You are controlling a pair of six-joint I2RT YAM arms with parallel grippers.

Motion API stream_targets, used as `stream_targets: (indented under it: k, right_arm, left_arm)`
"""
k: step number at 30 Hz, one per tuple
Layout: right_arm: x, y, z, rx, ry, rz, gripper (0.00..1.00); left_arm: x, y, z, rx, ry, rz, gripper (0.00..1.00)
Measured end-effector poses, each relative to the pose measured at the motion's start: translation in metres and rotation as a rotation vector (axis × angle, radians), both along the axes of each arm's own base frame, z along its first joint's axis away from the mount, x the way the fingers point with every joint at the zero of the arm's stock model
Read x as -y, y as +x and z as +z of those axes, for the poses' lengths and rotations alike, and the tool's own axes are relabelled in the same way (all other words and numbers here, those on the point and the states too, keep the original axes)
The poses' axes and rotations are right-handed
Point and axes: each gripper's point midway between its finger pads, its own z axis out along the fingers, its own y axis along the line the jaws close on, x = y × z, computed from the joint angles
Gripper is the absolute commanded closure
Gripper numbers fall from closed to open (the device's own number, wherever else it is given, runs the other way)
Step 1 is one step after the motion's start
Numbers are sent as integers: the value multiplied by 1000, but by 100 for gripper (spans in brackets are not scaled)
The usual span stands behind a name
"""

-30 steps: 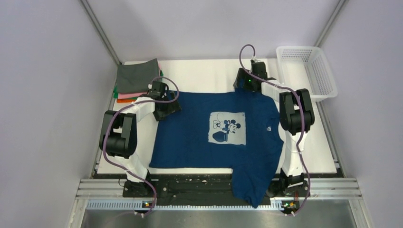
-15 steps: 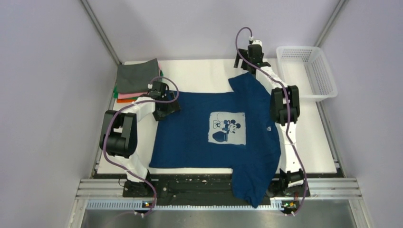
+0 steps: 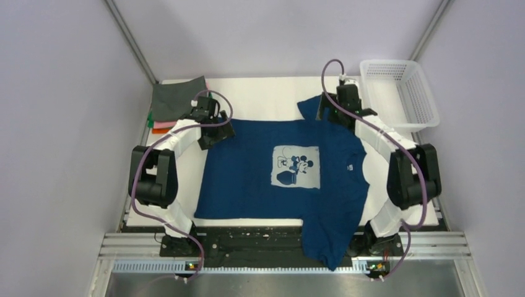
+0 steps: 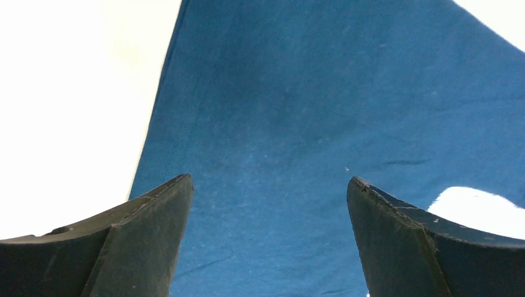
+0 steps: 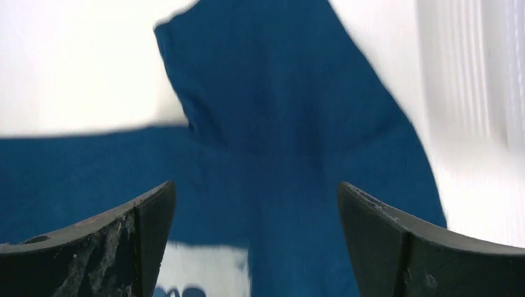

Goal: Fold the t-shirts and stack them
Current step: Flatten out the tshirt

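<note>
White table (image 3: 260,93), grey walls. Navy tee (image 3: 278,179) lies flat, print up, directly below both grippers. L gripper (image 4: 267,178), R gripper (image 5: 255,183): jaws wide apart, empty. Cloth prob. soft, light, limp; pinch sleeve (image 5: 266,80) hem just ahead of R gripper. Nearby: folded stack (image 3: 176,102) beside L gripper, mesh basket (image 3: 402,93) right of R gripper; neither obstructs.

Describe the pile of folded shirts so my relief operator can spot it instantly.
On the white table, look to the far-left corner. The folded stack sits there, grey on top with pink and orange edges beneath. Its neighbour, the navy tee, lies spread flat.
</note>
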Motion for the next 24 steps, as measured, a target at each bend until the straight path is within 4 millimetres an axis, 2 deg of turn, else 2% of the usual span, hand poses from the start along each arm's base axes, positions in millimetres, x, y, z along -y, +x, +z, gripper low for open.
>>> stream_targets:
  k: [3, 5, 8, 10, 14, 16, 20, 24]
  right_arm:
    - [-2, -38, -7, -20, -8, -16, 2]
    - [-6, -62, -28, -74, -20, -9, 2]
    - [-2, -90, -62, -170, -60, -13, 2]
    - [6, -101, -77, -223, -90, -33, 2]
    - [11, -102, -96, -267, -114, -51, 2]
    - [13, -102, -105, -289, -123, -59, 2]
    - [16, -77, -107, -278, -137, -90, 2]
    - [21, -47, -106, -256, -134, -118, 2]
  left_arm:
    - [3, 11, 15, 20, 17, -1, 1]
    - [7, 16, 17, 29, 23, -8, 1]
    - [12, 15, 6, -5, 31, -19, 1]
    - [14, 13, -9, -50, 37, -28, 1]
    - [18, 18, -33, -115, 42, -46, 1]
    - [21, 25, -31, -112, 35, -47, 1]
    - [23, 36, -33, -133, 39, -49, 1]
    - [25, 56, -34, -147, 50, -48, 1]
